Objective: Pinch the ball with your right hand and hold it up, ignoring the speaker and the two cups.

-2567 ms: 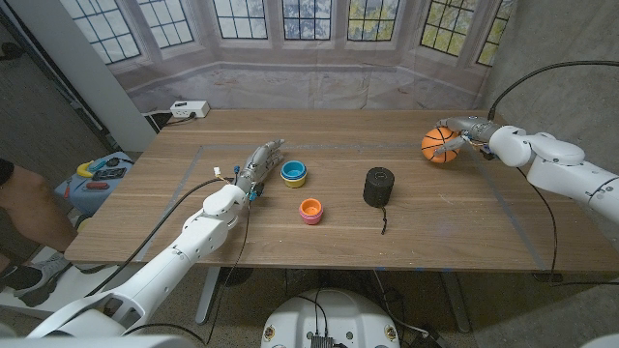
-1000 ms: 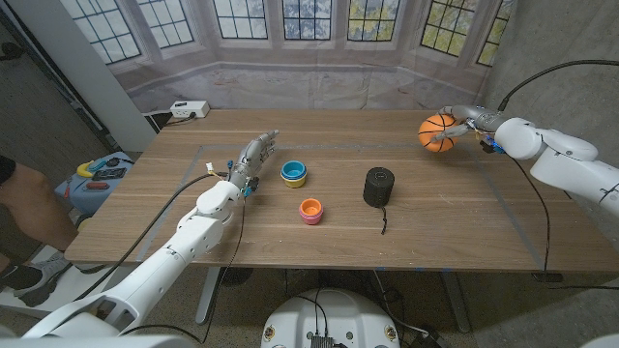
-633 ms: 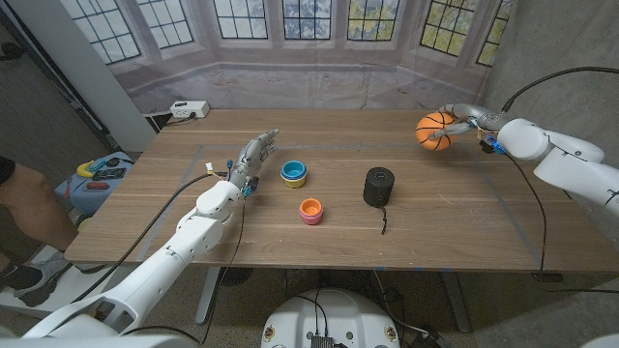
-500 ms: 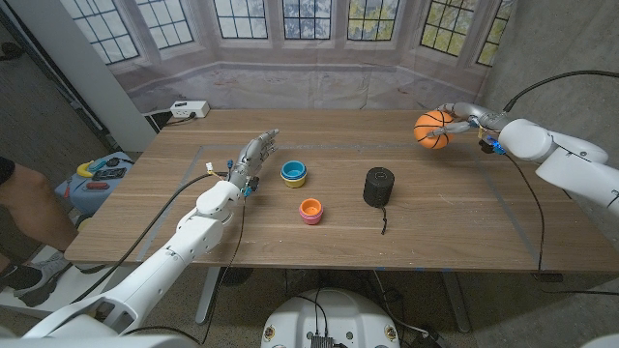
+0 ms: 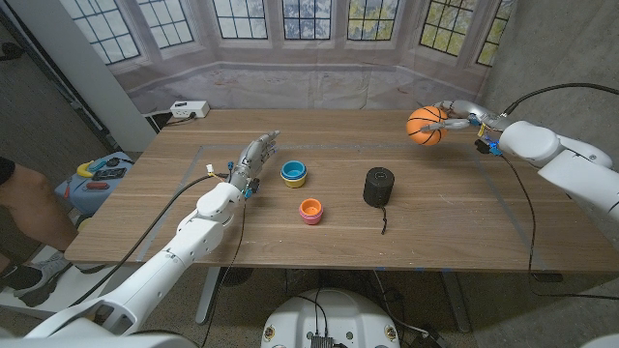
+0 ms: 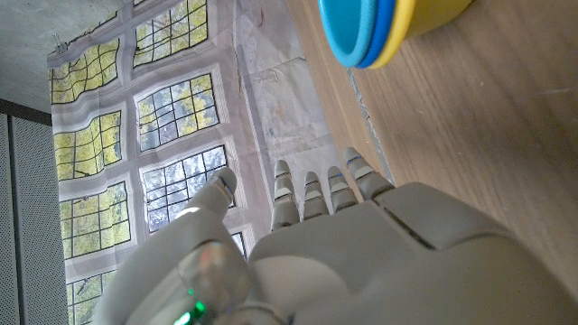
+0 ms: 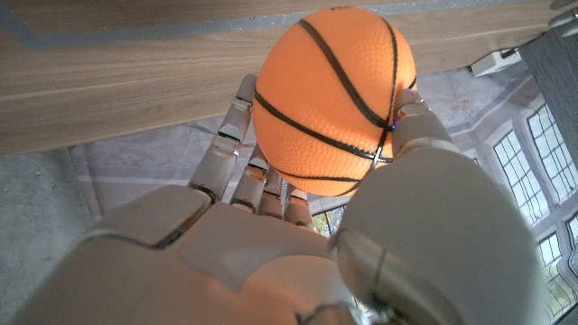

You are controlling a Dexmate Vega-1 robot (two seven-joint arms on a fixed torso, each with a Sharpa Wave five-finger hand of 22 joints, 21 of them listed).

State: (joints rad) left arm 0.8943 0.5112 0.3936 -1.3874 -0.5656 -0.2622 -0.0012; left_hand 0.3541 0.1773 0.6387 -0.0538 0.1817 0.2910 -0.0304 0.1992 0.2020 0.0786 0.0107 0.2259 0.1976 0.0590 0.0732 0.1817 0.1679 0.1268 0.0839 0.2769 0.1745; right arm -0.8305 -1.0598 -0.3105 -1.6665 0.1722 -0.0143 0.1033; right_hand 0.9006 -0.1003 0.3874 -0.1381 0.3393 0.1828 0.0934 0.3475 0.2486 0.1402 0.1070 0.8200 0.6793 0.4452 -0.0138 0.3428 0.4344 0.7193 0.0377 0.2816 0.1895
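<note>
An orange ball with black seams, like a small basketball (image 5: 424, 125), hangs above the table's far right part, pinched in my right hand (image 5: 462, 116). In the right wrist view the ball (image 7: 332, 100) sits between the thumb and the fingers (image 7: 233, 149), off the wood. My left hand (image 5: 253, 159) is held over the table's left half with its fingers apart and nothing in it, just left of the blue and yellow cup (image 5: 293, 173). The left wrist view shows that hand (image 6: 361, 244) from behind, with the cup (image 6: 384, 27) past the fingers.
A pink and orange cup (image 5: 310, 210) stands near the table's middle. A black cylindrical speaker (image 5: 378, 186) with a short cord stands to its right. A white power strip (image 5: 189, 109) lies at the far left corner. A person's leg shows at the picture's left edge.
My right hand has lifted the ball off the table and carried it up and to the left. The left hand has risen slightly, then stayed still.
</note>
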